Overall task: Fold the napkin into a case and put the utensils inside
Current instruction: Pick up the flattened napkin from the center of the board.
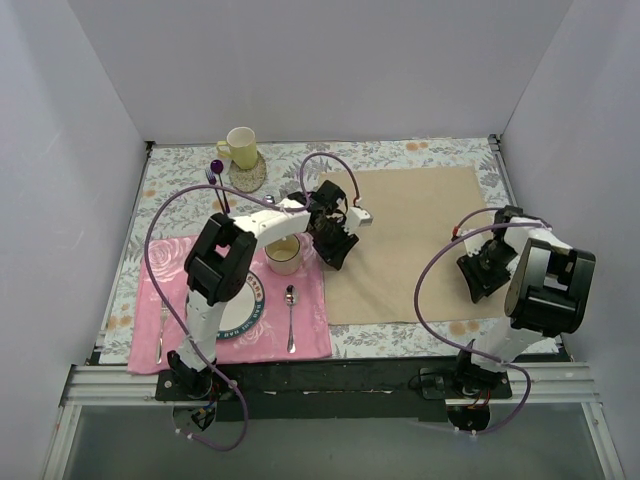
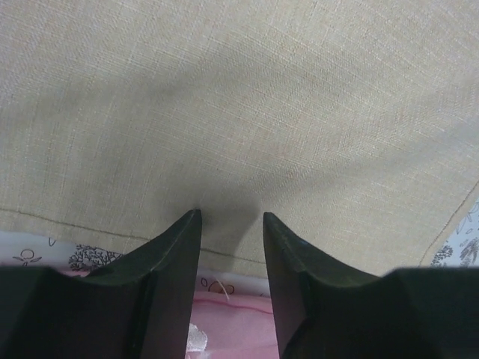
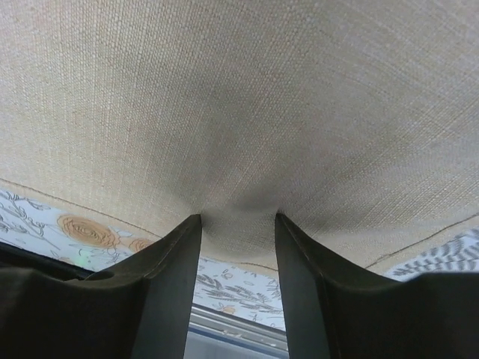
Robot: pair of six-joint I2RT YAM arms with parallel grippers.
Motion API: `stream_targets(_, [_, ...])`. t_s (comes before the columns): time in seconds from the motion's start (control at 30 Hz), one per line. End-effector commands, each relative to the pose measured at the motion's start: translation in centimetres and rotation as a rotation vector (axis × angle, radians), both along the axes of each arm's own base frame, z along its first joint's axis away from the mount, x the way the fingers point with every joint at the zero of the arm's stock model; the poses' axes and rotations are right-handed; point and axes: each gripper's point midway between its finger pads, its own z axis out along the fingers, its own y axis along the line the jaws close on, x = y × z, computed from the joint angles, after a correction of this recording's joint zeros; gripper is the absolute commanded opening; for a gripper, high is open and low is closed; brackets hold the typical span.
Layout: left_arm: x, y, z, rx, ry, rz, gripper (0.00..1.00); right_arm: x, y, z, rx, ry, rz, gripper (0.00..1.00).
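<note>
The beige napkin point(image 1: 410, 235) lies flat and unfolded on the right half of the table. My left gripper point(image 1: 335, 245) is on its left edge, my right gripper point(image 1: 485, 270) on its right edge near the front corner. In the left wrist view the left gripper point(image 2: 230, 215) has its jaws apart, tips pressed onto the napkin point(image 2: 239, 97) just inside the hem, with the cloth dimpled between them. The right gripper point(image 3: 238, 217) stands the same way on the napkin point(image 3: 239, 97). The small silver spoon point(image 1: 290, 318) and fork point(image 1: 160, 335) lie on the pink placemat point(image 1: 310, 300).
A plate point(image 1: 245, 310) and a cream cup point(image 1: 285, 255) sit on the placemat, partly under my left arm. A yellow mug point(image 1: 240, 147) on a coaster and a purple-handled fork point(image 1: 215, 180) are at the back left. White walls close three sides.
</note>
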Motion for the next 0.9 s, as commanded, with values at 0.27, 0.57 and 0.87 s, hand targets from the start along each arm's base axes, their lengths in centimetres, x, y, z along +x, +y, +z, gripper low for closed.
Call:
stream_targets(0.27, [-0.3,-0.3,9.4,-0.232,0.003,-0.014,0.51,2.1,2.5,7.4,0.118,-0.193,-0.02,0.61])
stream_targets(0.57, [12.8,-1.8,19.5,-0.509,-0.236,0.291,0.79,24.0,1.8,18.8,0.336,-0.693,-0.285,0.85])
stream_targets(0.87, [21.2,1.7,17.0,-0.437,-0.476,0.609,0.9,35.7,-1.5,15.9,0.35,-0.868,-0.395,0.99])
